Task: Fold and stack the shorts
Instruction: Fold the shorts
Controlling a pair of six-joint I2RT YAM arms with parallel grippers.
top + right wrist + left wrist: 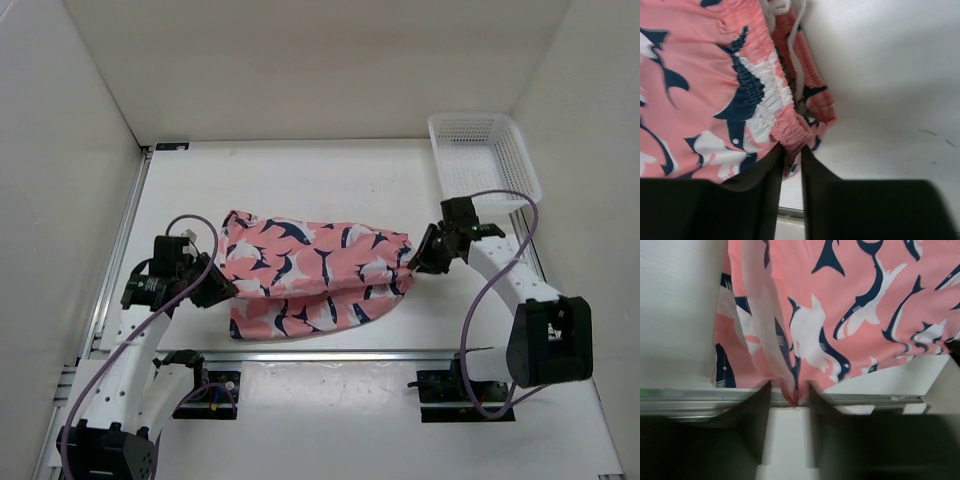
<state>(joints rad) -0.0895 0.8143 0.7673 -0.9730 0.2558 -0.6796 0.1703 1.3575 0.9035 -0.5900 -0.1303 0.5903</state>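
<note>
The salmon-pink shorts (pixel 310 275) with navy-and-white shark shapes hang stretched between my two grippers above the table, their lower part draped toward the near edge. My left gripper (pixel 222 288) is opening at the shorts' left edge; the left wrist view shows a pinch of fabric (pixel 792 390) between the fingers. My right gripper (pixel 415 262) is opening at the gathered elastic waist at the right end; the right wrist view shows the waistband (pixel 790 127) between the fingers, with a white drawstring (pixel 797 55) above.
A white mesh basket (pixel 484 155) stands at the back right corner. White walls enclose the table on the left, back and right. A metal rail (pixel 330 353) runs along the near edge, just under the hanging fabric.
</note>
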